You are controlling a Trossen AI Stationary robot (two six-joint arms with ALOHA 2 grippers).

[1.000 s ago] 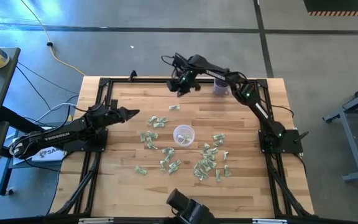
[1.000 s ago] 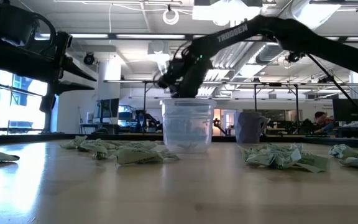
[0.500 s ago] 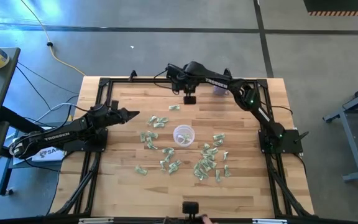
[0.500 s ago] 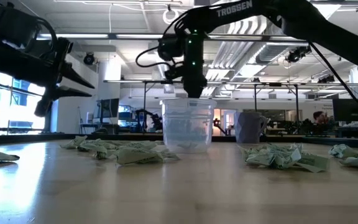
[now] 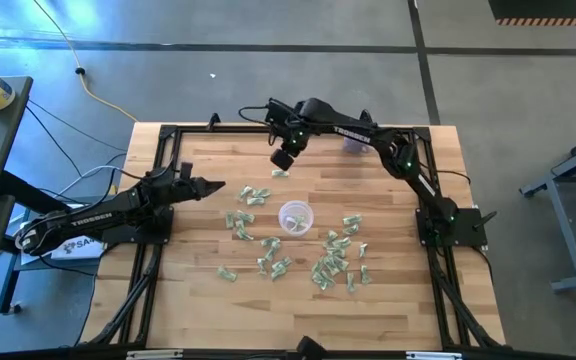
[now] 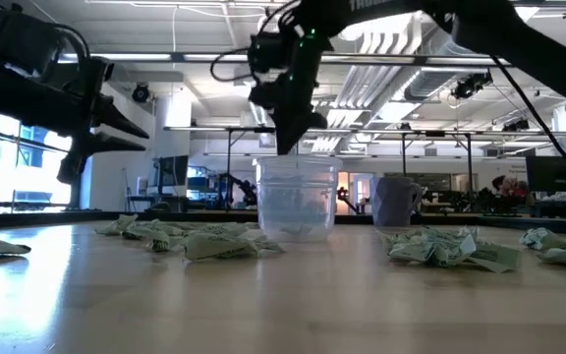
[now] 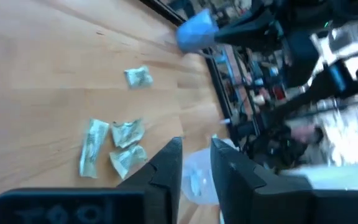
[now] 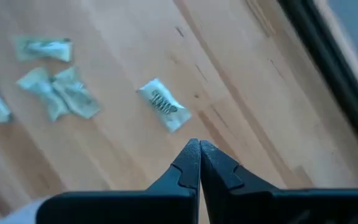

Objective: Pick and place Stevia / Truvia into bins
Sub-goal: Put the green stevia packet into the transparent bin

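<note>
Right gripper [image 5: 282,160], fingers clenched and empty, hovers above a lone pale green paper sachet [image 8: 163,105] behind the small clear plastic cup [image 5: 295,216]. Left gripper [image 5: 215,186], slightly parted, waits at the table's left.

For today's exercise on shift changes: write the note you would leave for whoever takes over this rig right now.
Right hand: shut, empty, raised over the far side of the table, near a lone sachet.
Left hand: slightly open, empty, raised at the left side.
Clear cup: mid-table, upright; it holds a few sachets.
Sachets: scattered around the cup on the table, thickest on the near right.
Done: a few sachets are in the cup.
Left: nearly all sachets remain to be picked up and dropped into the cup.
</note>
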